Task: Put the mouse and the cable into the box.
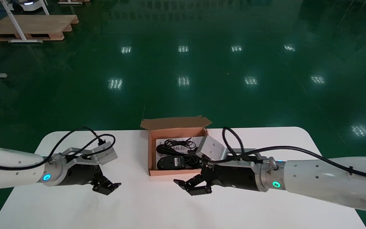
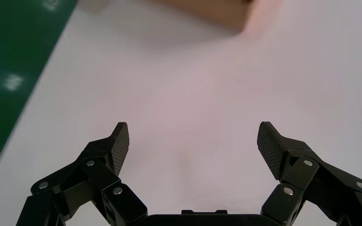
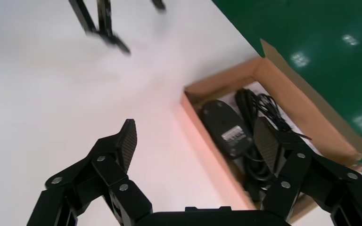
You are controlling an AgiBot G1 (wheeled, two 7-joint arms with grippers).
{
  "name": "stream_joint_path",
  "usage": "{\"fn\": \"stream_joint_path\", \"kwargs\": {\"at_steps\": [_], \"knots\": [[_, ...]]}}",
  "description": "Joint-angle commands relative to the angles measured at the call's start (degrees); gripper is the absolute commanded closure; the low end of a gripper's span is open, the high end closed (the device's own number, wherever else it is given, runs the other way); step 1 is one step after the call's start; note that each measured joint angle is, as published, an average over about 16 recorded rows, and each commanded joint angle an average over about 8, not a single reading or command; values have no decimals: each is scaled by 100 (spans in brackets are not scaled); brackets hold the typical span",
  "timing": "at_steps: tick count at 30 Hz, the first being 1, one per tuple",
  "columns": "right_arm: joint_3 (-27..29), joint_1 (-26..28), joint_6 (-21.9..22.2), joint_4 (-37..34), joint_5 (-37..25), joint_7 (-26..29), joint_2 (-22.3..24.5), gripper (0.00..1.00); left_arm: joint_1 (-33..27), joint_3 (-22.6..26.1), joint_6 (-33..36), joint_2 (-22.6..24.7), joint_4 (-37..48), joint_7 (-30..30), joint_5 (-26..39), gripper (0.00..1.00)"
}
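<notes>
Right gripper (image 1: 192, 187) first: the fingers are spread wide with nothing between them. It hovers over the white table (image 1: 138, 206), just off the near wall of the cardboard box (image 1: 175, 172). In the right wrist view one finger pad (image 3: 127, 141) sits over bare tabletop, and the other pad covers part of the box's inside, so I'm basically straddling that near edge from above. The gripper isn't touching the box.

Left gripper (image 1: 106, 187) is the same deal: fingers wide apart, holding nothing. It hangs over the table on my left, apart from the box. The left wrist view shows only plain white surface between the pads, with a corner of the box way off at the far edge.

Now the good stuff. The black mouse (image 1: 170, 162) is lying inside the box, in the half nearest me, and there's a label on the side facing up. The black cable (image 1: 178, 143) is in the box too, a loose tangle bunched toward the far side and trailing back along the mouse. Both rest on a white printed leaflet (image 1: 199, 140) that lines the bottom.

The box is open, with its lid flap (image 1: 175, 122) folded back toward the far edge of the table. Past the table is shiny green floor (image 1: 183, 79), and a wooden pallet (image 1: 27, 28) sits off in the far left corner.
</notes>
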Motion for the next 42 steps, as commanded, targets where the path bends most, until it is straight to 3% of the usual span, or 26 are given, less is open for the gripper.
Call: {"fn": "stream_joint_path", "kwargs": {"at_steps": [1, 30, 36, 42], "knots": [[182, -118, -190, 123, 196, 9, 146, 0, 129, -192, 174, -112, -124, 127, -374, 0], [2796, -1806, -2912, 1897, 3009, 134, 2243, 0, 1990, -2971, 2685, -1732, -1912, 1960, -5776, 0], [3068, -1977, -3198, 2077, 3306, 146, 2457, 0, 2289, -3425, 3093, -1994, -2203, 2243, -6664, 0], [3117, -2006, -3251, 2105, 3367, 149, 2491, 0, 2395, -3582, 3237, -2084, -2302, 2312, -6975, 0]]}}
